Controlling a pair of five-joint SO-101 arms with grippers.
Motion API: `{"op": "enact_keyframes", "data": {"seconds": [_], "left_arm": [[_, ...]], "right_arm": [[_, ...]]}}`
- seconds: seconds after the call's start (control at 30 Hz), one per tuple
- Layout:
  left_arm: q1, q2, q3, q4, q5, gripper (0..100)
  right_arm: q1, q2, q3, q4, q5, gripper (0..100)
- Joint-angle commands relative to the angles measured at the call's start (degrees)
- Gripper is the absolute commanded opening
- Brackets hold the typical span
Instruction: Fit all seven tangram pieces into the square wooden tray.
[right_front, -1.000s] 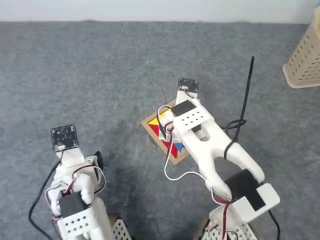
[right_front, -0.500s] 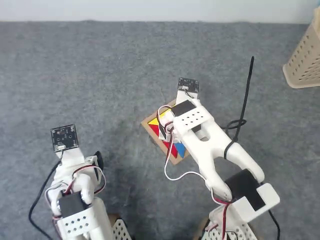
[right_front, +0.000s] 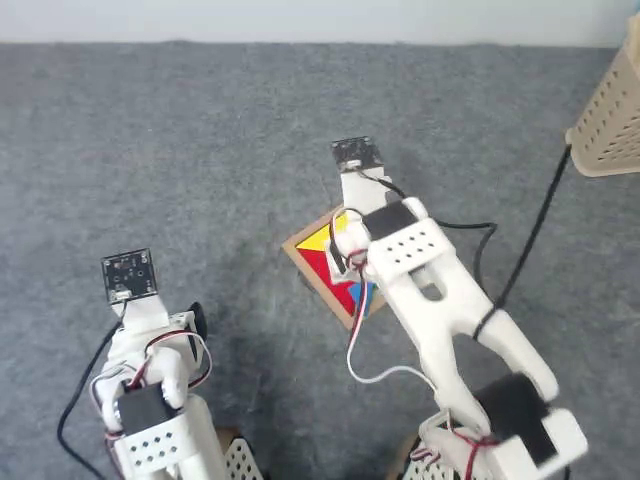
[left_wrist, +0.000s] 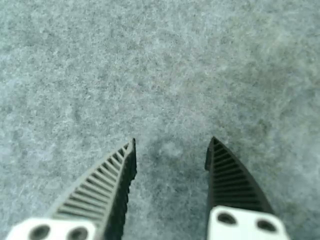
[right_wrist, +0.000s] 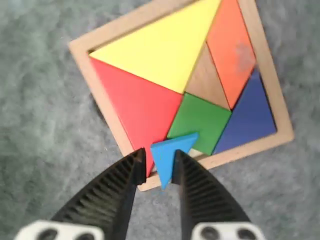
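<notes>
Between the right claw's (right_wrist: 158, 152) tips, the blue triangle (right_wrist: 170, 146) lies loose at the wooden tray's (right_wrist: 82, 70) rim, green square (right_wrist: 200, 119) and red triangle (right_wrist: 137, 107) just ahead, while the left claw (left_wrist: 173, 141) hangs spread over grey carpet (left_wrist: 160, 60).

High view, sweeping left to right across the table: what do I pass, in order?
Left arm → square wooden tray → beige slotted basket.
</notes>
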Motion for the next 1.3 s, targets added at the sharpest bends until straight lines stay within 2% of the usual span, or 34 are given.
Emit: {"op": "enact_keyframes", "data": {"seconds": [0.0,0.1,0.17,0.5,0.67,0.77,0.97,1.1,1.27], "left_arm": [[-0.4,-1.1,-0.7,0.2,-0.4,22],[-0.4,-1.1,-0.7,0.2,-0.4,22],[-0.4,-1.1,-0.7,0.2,-0.4,22],[-0.4,-1.1,-0.7,0.2,-0.4,22],[-0.4,-1.1,-0.7,0.2,-0.4,22],[-0.4,-1.1,-0.7,0.2,-0.4,22],[-0.4,-1.1,-0.7,0.2,-0.4,22],[-0.4,-1.1,-0.7,0.2,-0.4,22],[-0.4,-1.1,-0.7,0.2,-0.4,22]], "right_arm": [[-0.5,-5.8,6.4,-10.4,15.8,0.7],[-0.4,-5.8,14.3,-21.1,26.6,0.7],[-0.1,-5.6,17.9,-25.7,30.2,0.6],[2.2,-3.1,19.6,-28.7,30.3,0.6],[4.4,-6.0,18.5,-28.1,30.0,0.6],[6.5,-11.0,19.0,-27.6,26.5,0.6],[9.0,-17.9,19.6,-16.7,27.2,0.6],[8.4,-17.8,19.8,-9.6,27.3,0.6],[4.5,-17.6,22.2,-8.9,29.5,0.6]]}}
